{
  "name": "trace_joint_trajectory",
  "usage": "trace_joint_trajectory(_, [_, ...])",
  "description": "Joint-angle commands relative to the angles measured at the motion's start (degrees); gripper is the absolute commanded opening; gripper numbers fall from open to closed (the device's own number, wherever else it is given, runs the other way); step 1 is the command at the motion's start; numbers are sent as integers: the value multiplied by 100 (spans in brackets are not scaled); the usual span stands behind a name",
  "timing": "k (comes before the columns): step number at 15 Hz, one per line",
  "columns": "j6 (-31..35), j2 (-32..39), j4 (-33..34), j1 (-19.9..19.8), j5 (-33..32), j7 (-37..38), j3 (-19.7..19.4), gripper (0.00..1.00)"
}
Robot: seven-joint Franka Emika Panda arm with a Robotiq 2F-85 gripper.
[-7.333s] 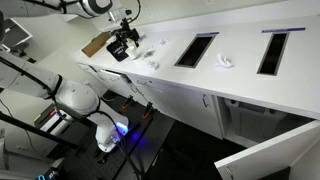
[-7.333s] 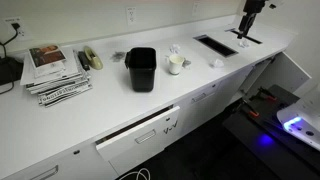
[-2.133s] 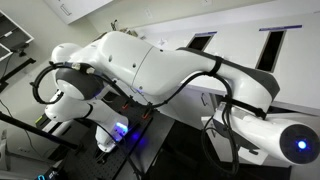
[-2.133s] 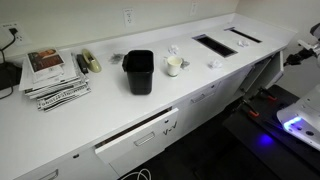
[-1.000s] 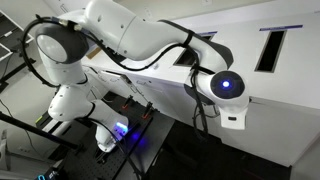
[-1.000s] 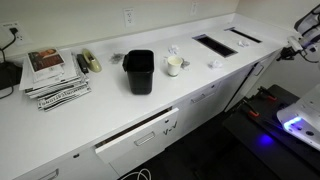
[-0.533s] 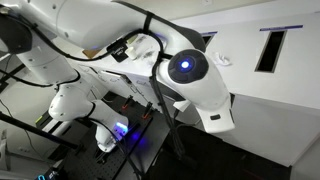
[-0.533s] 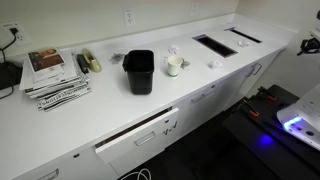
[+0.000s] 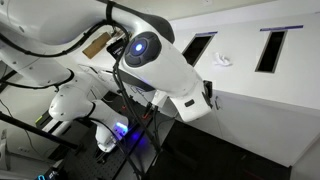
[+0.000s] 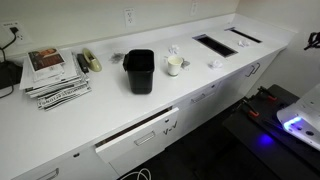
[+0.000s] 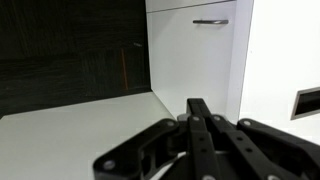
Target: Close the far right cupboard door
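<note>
The far right cupboard door (image 9: 270, 125) is a plain white panel lying in line with the other white fronts under the counter; in an exterior view it shows at the counter's far end (image 10: 268, 68). My gripper (image 11: 199, 104) is shut, its black fingers (image 11: 198, 125) pressed together with nothing between them. It hangs in the air beside the counter's end (image 10: 314, 40), apart from the door. In the wrist view a white front with a dark handle (image 11: 210, 21) lies ahead, and a flat white surface (image 11: 70, 130) below the fingers.
My bulky white arm (image 9: 150, 60) fills much of an exterior view. The white counter (image 10: 110, 100) carries a black bin (image 10: 140, 70), a cup (image 10: 176, 65), magazines (image 10: 55, 72) and two dark slots (image 10: 215, 44). A drawer (image 10: 140, 135) stands slightly ajar. The floor (image 11: 60, 50) is dark.
The door stood swung out several seconds ago and now lies flush. Over the last second my arm has swung back across the exterior view, while the gripper stayed shut near the counter's end.
</note>
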Motion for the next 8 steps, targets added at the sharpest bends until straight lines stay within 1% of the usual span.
trace_joint_trajectory(1, [-106,-495,-393,189,-157,-85,-181,0])
trace_joint_trajectory(8, [-116,-670,-552,333,-237,-45,-367,0])
